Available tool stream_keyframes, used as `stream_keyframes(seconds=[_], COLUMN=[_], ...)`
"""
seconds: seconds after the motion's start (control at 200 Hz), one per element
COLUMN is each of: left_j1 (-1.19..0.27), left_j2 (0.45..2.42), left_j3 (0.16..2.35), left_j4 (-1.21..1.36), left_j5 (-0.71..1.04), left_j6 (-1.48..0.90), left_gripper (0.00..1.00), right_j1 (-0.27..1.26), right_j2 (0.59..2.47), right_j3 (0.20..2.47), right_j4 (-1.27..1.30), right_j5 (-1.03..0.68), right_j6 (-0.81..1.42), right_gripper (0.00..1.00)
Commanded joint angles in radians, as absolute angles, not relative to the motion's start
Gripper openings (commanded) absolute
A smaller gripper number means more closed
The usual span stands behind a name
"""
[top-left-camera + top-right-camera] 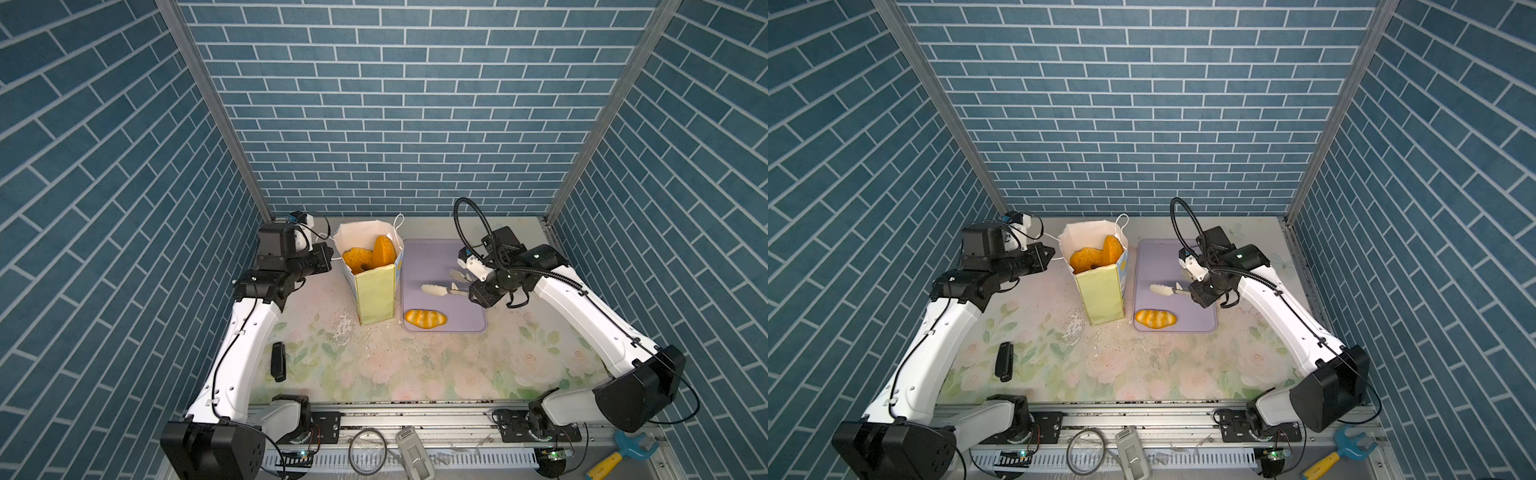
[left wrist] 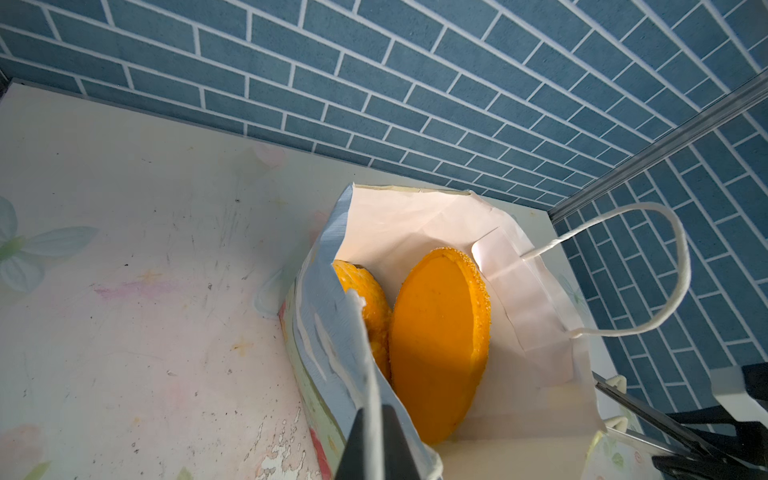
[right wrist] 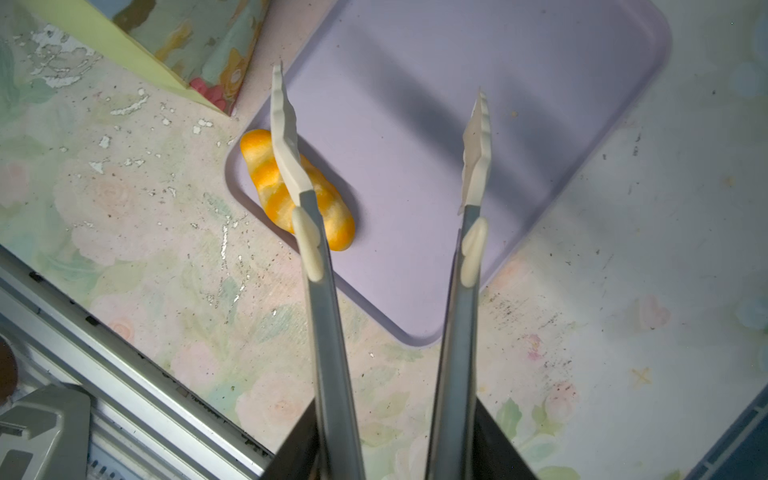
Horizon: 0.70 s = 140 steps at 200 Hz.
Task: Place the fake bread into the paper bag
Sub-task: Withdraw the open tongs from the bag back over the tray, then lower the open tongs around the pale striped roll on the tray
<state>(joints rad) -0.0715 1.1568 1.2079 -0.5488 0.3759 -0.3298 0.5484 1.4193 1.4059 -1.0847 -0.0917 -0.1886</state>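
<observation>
The paper bag (image 1: 374,291) (image 1: 1100,295) stands upright left of a lilac tray (image 1: 432,257) (image 3: 457,83). Inside it show a twisted ring (image 1: 355,258) (image 2: 370,299) and a seeded oval loaf (image 1: 383,250) (image 2: 436,345), both fake bread. My left gripper (image 2: 376,409) (image 1: 328,257) is shut on the bag's white cord handle at its left rim. A striped roll (image 1: 425,319) (image 3: 262,166) lies at the tray's near left corner. My right gripper (image 3: 397,415) (image 1: 473,293) is shut on grey tongs (image 1: 434,290) (image 3: 324,291). The tong arms stand apart, empty, above the tray, one tip over the roll.
A small black device (image 1: 277,360) lies on the floral table at the near left. The table covering is peeled in front of the bag (image 1: 343,328). A blue and yellow toy wrench (image 1: 619,453) and cables lie past the front rail. Brick-pattern walls close three sides.
</observation>
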Motion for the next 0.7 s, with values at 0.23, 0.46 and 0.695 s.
stream_keyframes(seconds=[0.23,0.46,0.695], left_j1=[-0.074,-0.074,-0.074], left_j2=[1.179,1.178,1.163], left_j3=[1.249,1.254,1.232], left_j4=[-0.571,-0.577,-0.571], left_j5=[0.354,0.357,0.359], left_j6=[-0.322,-0.318,-0.319], left_gripper=[0.09,0.09,0.09], right_j1=[0.595,0.610,0.649], right_j2=[1.455,1.476,1.514], right_j3=[1.398,1.387,1.347], right_j4=[-1.134,-1.172,-1.186], right_j5=[-0.182,-0.194,-0.116], right_j6=[-0.219,-0.219,-0.220], right_gripper=[0.51,0.52,0.52])
